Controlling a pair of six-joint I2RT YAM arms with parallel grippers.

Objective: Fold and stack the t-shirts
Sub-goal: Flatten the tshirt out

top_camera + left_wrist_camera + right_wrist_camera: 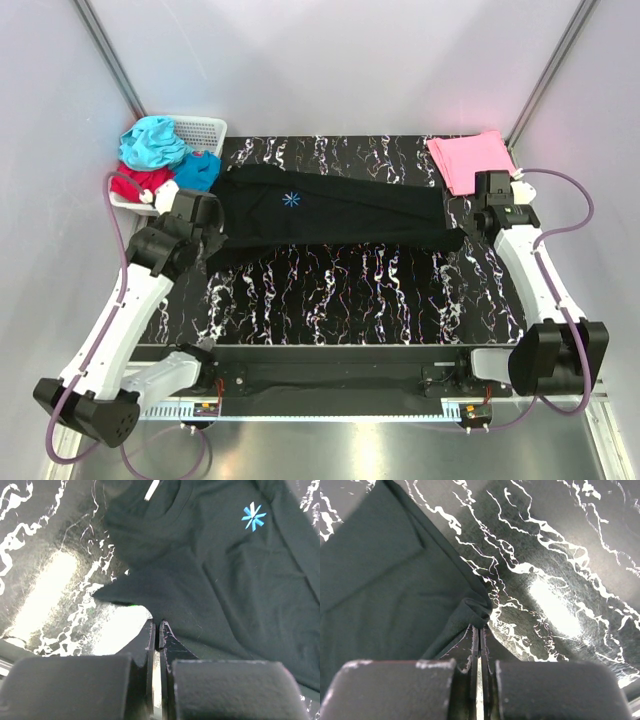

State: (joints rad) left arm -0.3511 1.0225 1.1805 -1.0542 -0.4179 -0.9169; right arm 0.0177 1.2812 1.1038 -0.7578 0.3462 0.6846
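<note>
Left tool (157,626) and right tool (479,630) are each pinched closed on an end of the black t-shirt (330,210), which lies stretched between them, long axis running left to right across the surface (350,290); we judge both must move together

You've got the black t-shirt (340,212) spread long across the desk (350,295), starburst mark (291,200) up. Your left end effector (215,240) sits at its left end, your right end effector (470,222) at its right. The pink t-shirt (470,160) lies far right. The teal t-shirt (152,142), red t-shirt (140,182) and blue t-shirt (197,172) heap at the white basket (205,128).
</note>
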